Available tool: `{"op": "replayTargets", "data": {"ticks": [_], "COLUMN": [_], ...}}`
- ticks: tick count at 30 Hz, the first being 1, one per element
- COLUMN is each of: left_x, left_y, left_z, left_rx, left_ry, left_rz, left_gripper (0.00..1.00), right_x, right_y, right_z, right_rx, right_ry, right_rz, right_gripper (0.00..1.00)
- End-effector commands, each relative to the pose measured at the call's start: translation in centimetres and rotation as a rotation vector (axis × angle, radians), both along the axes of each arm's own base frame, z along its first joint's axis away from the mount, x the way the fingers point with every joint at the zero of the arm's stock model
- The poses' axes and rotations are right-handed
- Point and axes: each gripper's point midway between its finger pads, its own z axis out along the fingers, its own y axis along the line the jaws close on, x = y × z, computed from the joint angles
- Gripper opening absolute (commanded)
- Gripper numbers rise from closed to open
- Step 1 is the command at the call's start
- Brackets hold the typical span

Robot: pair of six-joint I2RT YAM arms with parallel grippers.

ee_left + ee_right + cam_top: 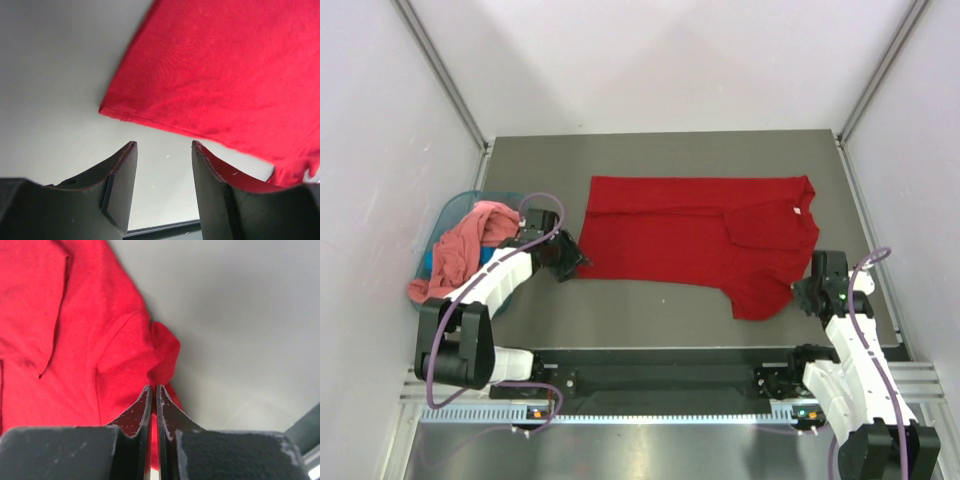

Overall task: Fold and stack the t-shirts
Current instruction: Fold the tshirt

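The deep red soft cloth t-shirt (pixel 690 235) lies across the middle of the grey table (pixel 650 312) with its far side and far sleeve already folded in, its collar toward the right edge and its hem toward the left. The salmon-pink crumpled cloth t-shirt (pixel 460 245) is heaped in the teal plastic basket (pixel 442 218) at the left edge.

The right gripper (pixel 153 388) is clenched. The cloth puckers at its tips, so I judge that it pinches the red shirt at what looks like the near sleeve. The left gripper (pixel 162 146) hangs released with its jaws apart, just short of the near hem corner. Nothing is between its fingers, and bare table shows under them.

The step in hand looks like taking the near edge at both ends for the next fold. To do it well, the left gripper should slide forward low, one finger under the hem corner and one over it. It should then close on the stitched hem rather than the thin cloth behind. Both ends should rise together and travel level toward the far edge with the cloth taut between them, or the fold comes out skewed. The right pinch sits on a bunched bit of sleeve and may slip.
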Motion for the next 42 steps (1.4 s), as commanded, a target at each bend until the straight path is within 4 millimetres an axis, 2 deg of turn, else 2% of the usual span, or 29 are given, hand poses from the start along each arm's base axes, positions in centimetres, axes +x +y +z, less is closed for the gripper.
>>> {"op": "replayTargets", "data": {"ticks": [1, 6, 13, 15, 17, 19, 23, 24, 27, 30, 37, 42], "left_x": [0.8, -0.7, -0.9, -0.7, -1.0, -0.9, -1.3, -0.9, -0.7, -0.6, -0.7, -0.4], "left_y": [0.7, 2.2, 2.1, 2.2, 2.9, 2.7, 1.8, 0.9, 0.2, 0.1, 0.7, 0.8], "left_z": [0.3, -0.9, -1.0, -0.6, -1.0, -1.2, -2.7, -2.6, -3.4, -3.7, -3.8, -3.3], "left_rx": [-0.002, 0.016, -0.062, -0.053, 0.004, 0.005, -0.018, -0.060, -0.081, -0.065, -0.028, -0.024], "left_ry": [-0.011, 0.074, 0.091, 0.091, 0.107, 0.117, 0.147, 0.138, 0.146, 0.151, 0.140, 0.120], "left_rz": [0.131, 0.321, 0.475, 0.474, 0.484, 0.478, 0.469, 0.447, 0.426, 0.407, 0.407, 0.403], "left_gripper": [0.53, 0.53, 0.50, 0.50, 0.50, 0.51, 0.50, 0.50, 0.48, 0.46, 0.38, 0.41], "right_x": [1.1, 1.0, 1.0, 1.0, 1.0, 1.0, 0.9, 0.9, 0.9, 0.9, 0.9, 0.7], "right_y": [0.6, 1.2, 0.8, 0.8, 0.7, 0.8, 0.5, 0.4, -0.1, -0.4, -0.7, -0.8], "right_z": [1.1, 1.1, 1.0, 1.1, 1.1, 1.0, 1.1, 1.3, 1.8, 2.3, 2.5, 2.4], "right_rx": [-0.005, 0.015, -0.003, -0.005, -0.005, -0.002, -0.013, -0.019, -0.040, -0.058, -0.071, -0.076], "right_ry": [-0.069, -0.084, -0.080, -0.083, -0.087, -0.087, -0.082, -0.086, -0.088, -0.098, -0.103, -0.102], "right_rz": [0.071, 0.094, 0.090, 0.090, 0.082, 0.078, 0.065, 0.062, 0.052, 0.042, 0.034, 0.034], "right_gripper": [0.00, 0.00, 0.00, 0.00, 0.00, 0.00, 0.00, 0.00, 0.00, 0.00, 0.00, 0.00]}}
